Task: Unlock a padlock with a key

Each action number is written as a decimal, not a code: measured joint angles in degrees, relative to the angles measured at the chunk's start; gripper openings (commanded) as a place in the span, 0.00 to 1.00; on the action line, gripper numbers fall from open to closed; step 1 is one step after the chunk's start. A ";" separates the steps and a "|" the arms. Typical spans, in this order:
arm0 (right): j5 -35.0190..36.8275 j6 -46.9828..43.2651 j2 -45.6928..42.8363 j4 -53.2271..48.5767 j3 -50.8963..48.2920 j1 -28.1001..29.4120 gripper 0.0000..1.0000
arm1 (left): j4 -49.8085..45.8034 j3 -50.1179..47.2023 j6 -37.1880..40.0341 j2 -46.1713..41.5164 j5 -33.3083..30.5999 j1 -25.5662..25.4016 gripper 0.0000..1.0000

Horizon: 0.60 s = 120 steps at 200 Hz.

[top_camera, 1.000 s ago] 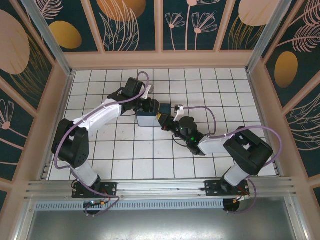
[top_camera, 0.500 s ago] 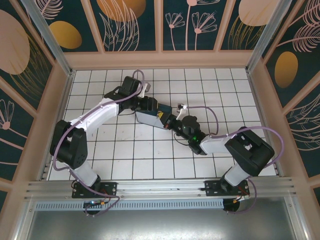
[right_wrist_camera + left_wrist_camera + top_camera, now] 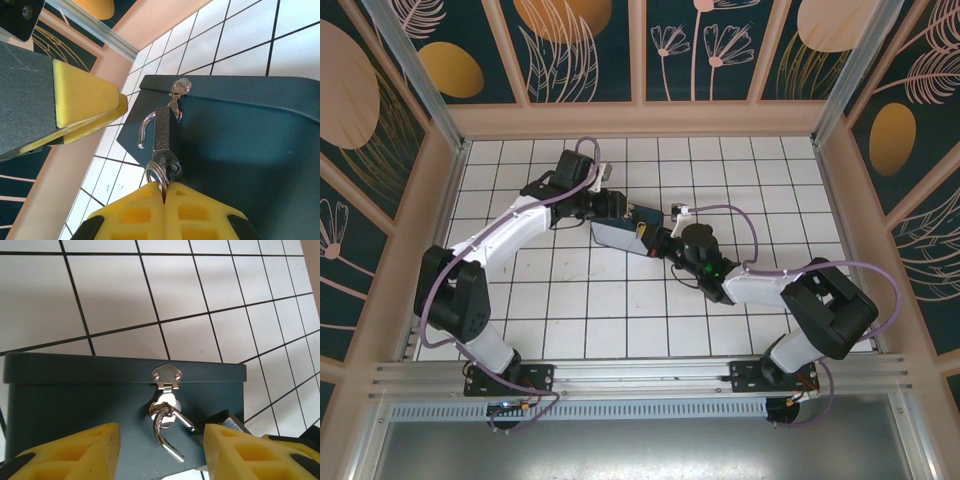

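one padlock (image 3: 162, 127), shackle swung open, hanging on hasp (image 3: 179, 87) of one box (image 3: 250, 150); right end effector (image 3: 164, 192) pinching one key (image 3: 169, 167); left end effector (image 3: 162, 440) spread at box front.

Box (image 3: 75, 405) dark teal; padlock (image 3: 161, 132) dark body, silvery shackle; key (image 3: 171, 167) grey; claw pads (image 3: 75, 450) yellow; tabletop (image 3: 115, 290) white, black grid lines

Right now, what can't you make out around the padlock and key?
The key: right wrist view, its lower part is hidden between the right gripper's shut pads.
The padlock: left wrist view, its body is mostly behind the open left gripper's finger.
Top view: both are too small to see and are covered by the wrists at the box.
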 measured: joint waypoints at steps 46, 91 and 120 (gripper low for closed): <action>-4.72 4.11 -1.01 -2.54 0.74 -1.03 0.21 | -0.44 -0.39 0.00 -3.65 -1.09 2.36 0.51; -5.07 4.09 -7.10 -10.23 -0.59 -2.08 0.23 | -0.11 -1.27 0.02 -4.63 -0.87 6.34 0.51; -4.52 2.51 -11.17 -16.02 0.17 -3.41 0.24 | 0.31 -2.80 0.02 -4.76 -0.87 7.26 0.51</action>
